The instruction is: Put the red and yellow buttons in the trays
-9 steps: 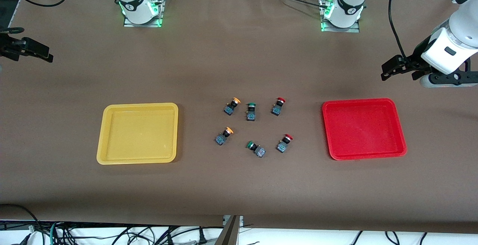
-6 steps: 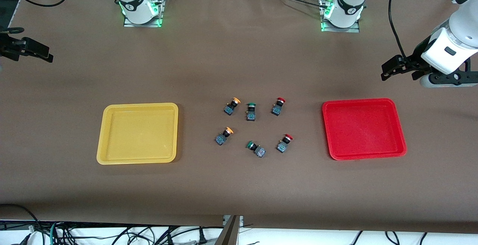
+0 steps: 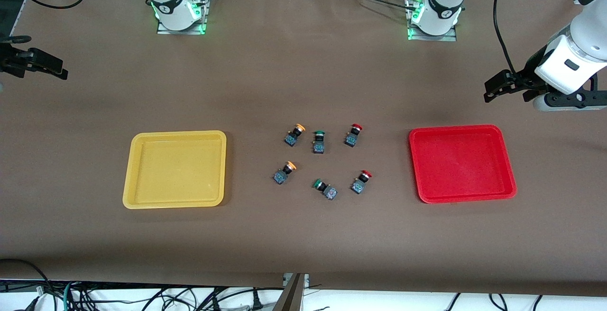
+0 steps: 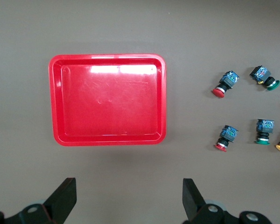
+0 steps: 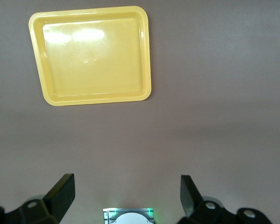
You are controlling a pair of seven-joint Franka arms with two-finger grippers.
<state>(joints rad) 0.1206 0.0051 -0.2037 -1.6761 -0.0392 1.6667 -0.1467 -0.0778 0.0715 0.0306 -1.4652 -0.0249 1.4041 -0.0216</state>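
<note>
A brown table [image 3: 303, 235] held two shallow trays with six small push-button switches lying between them. The yellow tray [image 3: 137, 169] sat toward the right arm's end of the table, and the red tray [image 3: 510, 169] toward the left arm's end; nothing lay in either tray. The switches lay in two rows of three. In the row farther from the front camera were a yellow-capped button [image 3: 294, 135], a green-capped button [image 3: 318, 141] and a red-capped button [image 3: 353, 135]. In the nearer row were a second yellow-capped button [image 3: 284, 172], a second green-capped button [image 3: 325, 189] and a second red-capped button [image 3: 361, 181]. In each row the yellow cap lay toward the yellow tray and the red cap toward the red tray, with green in the middle. The left gripper [image 3: 493, 88] hung in the air over bare table near the red tray, its fingers [image 4: 63, 198] spread wide apart and holding nothing. The right gripper [image 3: 54, 67] hung over the table's edge at the right arm's end, well apart from the yellow tray, its fingers [image 5: 60, 191] likewise wide apart and holding nothing.
</note>
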